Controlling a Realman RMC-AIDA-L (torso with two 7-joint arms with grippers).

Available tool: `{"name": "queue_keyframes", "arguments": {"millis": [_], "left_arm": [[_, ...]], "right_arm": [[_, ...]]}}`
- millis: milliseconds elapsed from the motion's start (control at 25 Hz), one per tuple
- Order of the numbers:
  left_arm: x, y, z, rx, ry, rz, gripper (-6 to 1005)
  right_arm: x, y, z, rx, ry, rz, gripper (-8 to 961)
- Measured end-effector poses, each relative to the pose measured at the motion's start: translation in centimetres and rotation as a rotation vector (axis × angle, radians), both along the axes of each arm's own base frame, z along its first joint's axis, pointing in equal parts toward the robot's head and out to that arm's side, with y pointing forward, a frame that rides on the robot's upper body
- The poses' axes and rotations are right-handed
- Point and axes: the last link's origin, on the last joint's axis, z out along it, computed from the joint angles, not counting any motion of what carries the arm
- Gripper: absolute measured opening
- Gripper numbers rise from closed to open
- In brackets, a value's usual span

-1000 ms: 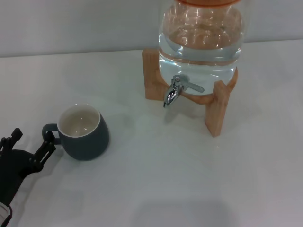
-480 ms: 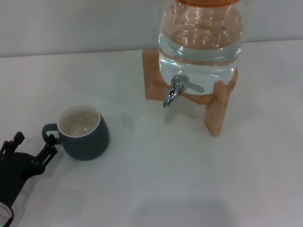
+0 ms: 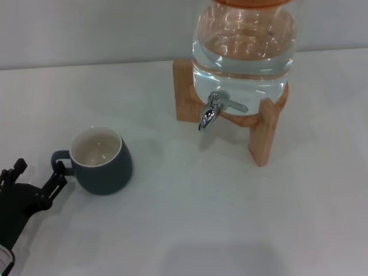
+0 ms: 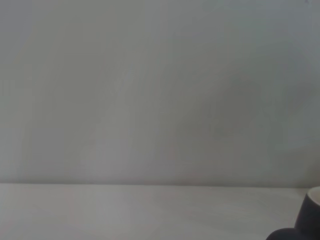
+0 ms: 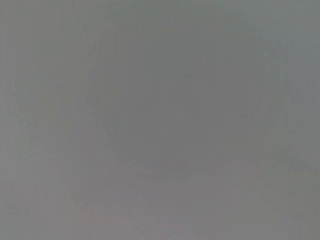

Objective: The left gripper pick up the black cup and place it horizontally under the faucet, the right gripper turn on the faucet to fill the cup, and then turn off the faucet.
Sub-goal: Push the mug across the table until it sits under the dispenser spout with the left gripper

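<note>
Since 0.5 s ago the left tool (image 3: 35, 179) has shifted slightly up and toward the cup's handle, after having pulled back a little from where it was 1 s ago; nothing else on the worktop (image 3: 190, 218) has moved.

Left tool sits low at the robot's left edge of the head view, its 2 black fingers (image 3: 56, 183) spread apart and holding nothing. One fingertip lies just beside the loop handle of the cup (image 3: 103, 161); whether it touches the handle cannot be told.

Cup stands upright on the worktop, its cream inside facing up and its handle pointing toward the left tool. It is well apart from the faucet (image 3: 210, 111), to the robot's left of it and nearer the robot.

Faucet juts from the front of the jar (image 3: 244, 49), spout pointing down and flat lever reaching toward the robot's right. Jar holds clear water and rests on a wooden stand (image 3: 261, 129) at the far side of the worktop.

Left wrist view shows a pale wall, a strip of worktop and only a dark edge of the cup (image 4: 307, 220) at the corner. Right wrist view shows plain grey and the right tool is not seen in any view.
</note>
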Motion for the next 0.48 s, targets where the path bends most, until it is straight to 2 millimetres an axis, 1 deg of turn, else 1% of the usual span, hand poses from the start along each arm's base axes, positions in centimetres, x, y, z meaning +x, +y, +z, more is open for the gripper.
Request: {"name": "queue_keyframes", "arguments": {"millis": [480], "left_arm": [[0.33,0.71,0.17,0.005,0.005,-0.015,761]], "right_arm": [[0.04,-0.09,-0.05,-0.001,0.001,-0.002,841]]}}
